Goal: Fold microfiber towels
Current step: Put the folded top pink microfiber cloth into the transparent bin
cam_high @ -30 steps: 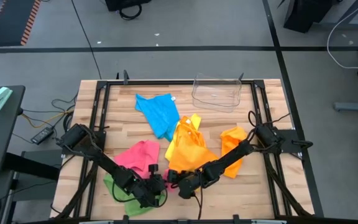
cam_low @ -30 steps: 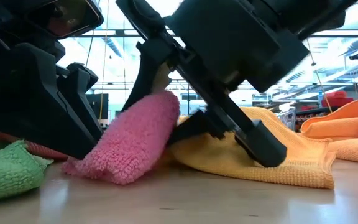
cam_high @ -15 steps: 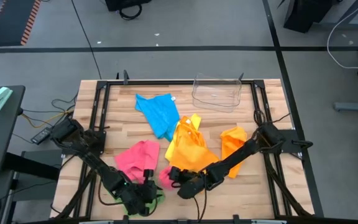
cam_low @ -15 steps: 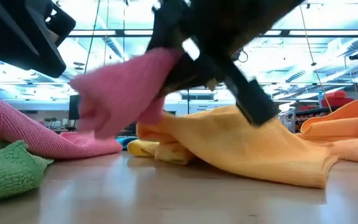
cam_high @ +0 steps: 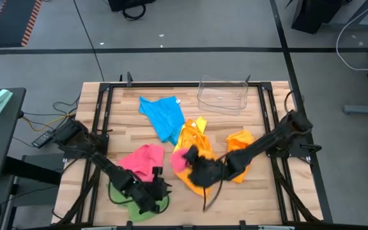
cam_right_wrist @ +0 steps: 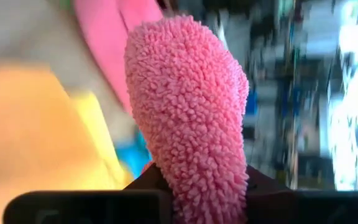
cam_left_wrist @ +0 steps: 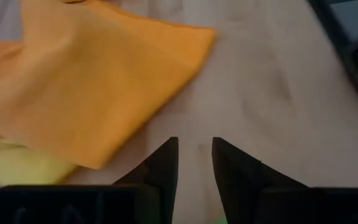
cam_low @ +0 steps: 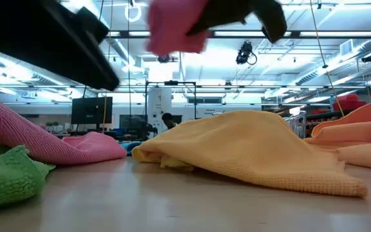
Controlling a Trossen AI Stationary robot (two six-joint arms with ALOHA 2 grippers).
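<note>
My right gripper [cam_high: 187,161] is shut on a bunched piece of pink towel [cam_right_wrist: 188,93] and holds it high over the yellow-orange towel [cam_high: 193,145]. A pink towel [cam_high: 139,160] lies spread on the table to its left; whether the bunch joins it does not show. My left gripper [cam_high: 160,190] hovers at the green towel's [cam_high: 128,203] right edge. Its fingers [cam_left_wrist: 195,152] stand slightly apart, with bare table between them. A blue towel [cam_high: 163,115] and an orange towel [cam_high: 240,142] lie flat on the table. My right gripper pinches the pink bunch by its lower end [cam_right_wrist: 191,163] between its two fingers. Several layers are gathered into a rounded lump. The lump [cam_low: 172,26] stands out past the fingertips, lifted clear of the table and of the yellow-orange towel [cam_low: 250,148].
A clear plastic bin [cam_high: 222,96] stands at the table's far edge, right of the middle. Black frame rails run along the left and right sides. Bare wood shows along the near edge, in front of the yellow-orange towel.
My right gripper has taken the pink bunch off the table. It has risen sharply, rolled, and gone toward the far edge, over the yellow-orange towel. My left gripper has risen a little off the table beside the green towel.
</note>
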